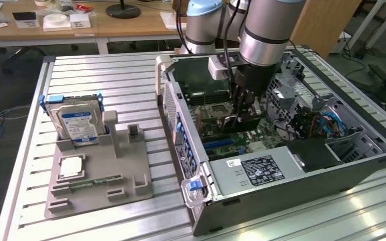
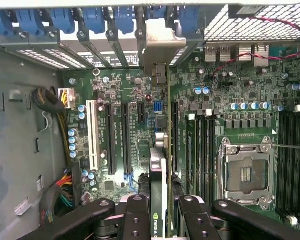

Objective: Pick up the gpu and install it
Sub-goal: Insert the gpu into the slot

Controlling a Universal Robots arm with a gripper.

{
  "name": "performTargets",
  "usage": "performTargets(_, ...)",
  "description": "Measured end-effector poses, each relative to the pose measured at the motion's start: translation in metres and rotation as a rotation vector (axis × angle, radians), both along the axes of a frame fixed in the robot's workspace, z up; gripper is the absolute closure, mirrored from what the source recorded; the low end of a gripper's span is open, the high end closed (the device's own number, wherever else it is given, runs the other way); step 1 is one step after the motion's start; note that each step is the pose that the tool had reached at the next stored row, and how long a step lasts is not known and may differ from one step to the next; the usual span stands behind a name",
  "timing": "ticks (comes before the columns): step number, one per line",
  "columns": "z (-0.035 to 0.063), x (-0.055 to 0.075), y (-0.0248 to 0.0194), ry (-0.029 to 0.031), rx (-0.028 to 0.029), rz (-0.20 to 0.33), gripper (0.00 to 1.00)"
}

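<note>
- The step in hand is the install: the gpu [image 2: 159, 192] is off the counter [image 1: 112, 80] and inside the open computer case [image 1: 354, 165], held on edge above the motherboard [image 2: 240, 100].
- The claw [image 2: 162, 216] is closed on the gpu. Its dark fingers [image 2: 138, 215] press one from each side, with the black cooler face and its green logo between them.
- In the wrist view the card runs as a thin line away from the claw. Its silver end bracket [image 2: 160, 45] sits at the rear wall of the case, among the blue slot latches [image 2: 95, 20].
- The green board edge lies just beside a long black expansion slot [image 2: 175, 135], between the other long slots [image 2: 111, 140] and the CPU socket [image 2: 245, 172].
- I cannot tell whether the card's lower edge has met the slot or hangs just above it.
- By my judgement, seating calls for the card's edge to sit squarely in line with that slot and its bracket to fit the rear opening. It then needs a straight, even press with no tilt.
- The risk I see is a slight offset to one side, which would put the edge on the slot's wall instead of inside it.
- On the counter outside the case, the hard drive [image 1: 78, 123] stands in the grey holder [image 1: 99, 175], well apart from the work.
</note>
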State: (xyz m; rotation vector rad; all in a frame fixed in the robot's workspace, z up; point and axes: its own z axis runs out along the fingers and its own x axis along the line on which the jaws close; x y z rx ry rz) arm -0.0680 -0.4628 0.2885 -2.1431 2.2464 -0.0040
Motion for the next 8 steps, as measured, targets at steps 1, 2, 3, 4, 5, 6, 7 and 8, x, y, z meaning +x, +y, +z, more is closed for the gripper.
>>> performTargets(1,-0.0011,-0.0005,0.0,0.0001,-0.0001,0.0,0.73)
performTargets(2,-0.0026,-0.001,0.0,0.0,0.0,0.0,0.73)
performTargets(3,-0.0039,-0.0012,0.0,0.0,0.0,0.0,0.73)
performTargets(4,-0.0051,-0.0013,0.0,0.0,0.0,0.0,0.73)
performTargets(5,-0.0062,-0.0015,0.0,0.0,0.0001,0.0,0.73)
performTargets(6,-0.007,-0.0016,0.0,0.0,0.0001,0.0,0.73)
performTargets(7,-0.0071,-0.0016,0.0,0.0001,-0.0001,0.0,0.73)
performTargets(8,-0.0071,-0.0017,0.0,0.0001,-0.0001,0.0,0.73)
